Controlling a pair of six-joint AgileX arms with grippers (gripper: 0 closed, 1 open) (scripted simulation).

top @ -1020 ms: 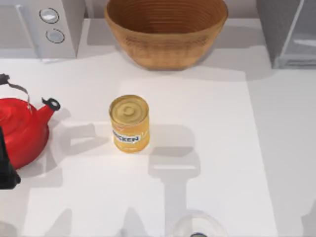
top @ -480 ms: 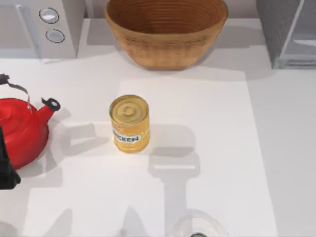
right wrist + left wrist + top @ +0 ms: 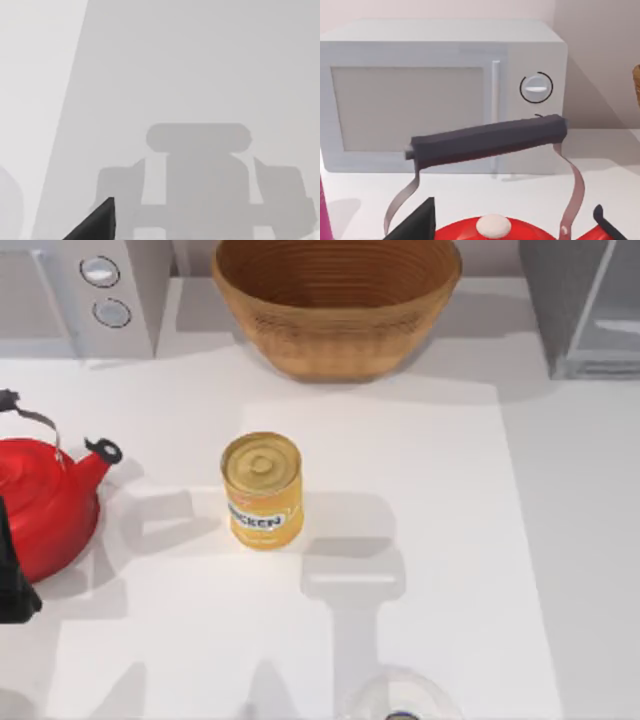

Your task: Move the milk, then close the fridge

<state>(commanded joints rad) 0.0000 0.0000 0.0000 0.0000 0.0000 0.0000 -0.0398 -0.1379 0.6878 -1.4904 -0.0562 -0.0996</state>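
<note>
Looking down on a white tabletop (image 3: 420,500), nothing is being held or moved. A yellow chicken can (image 3: 262,490) stands upright near the middle, well apart from everything else. A red kettle (image 3: 40,502) sits at the left edge, its spout toward the can. A woven basket (image 3: 335,302) stands at the far side, between a grey microwave (image 3: 85,295) with two round knobs at the far left and the fridge (image 3: 585,305) at the far right. Its pale glassy door panel seems swung outward, so it probably awaits closing.

The milk is not visible on the tabletop in the frames, so I cannot say where it stands. A pale, rounded glassy shape (image 3: 400,698) at the near edge is too unclear to name.

A dark part of the left arm (image 3: 12,575) sits just beside the kettle. From the left wrist, the kettle's dark handle arches close in front of the microwave. Whether either gripper's fingers are apart or together, I cannot tell. Judging by this, the milk step appears not yet begun.
</note>
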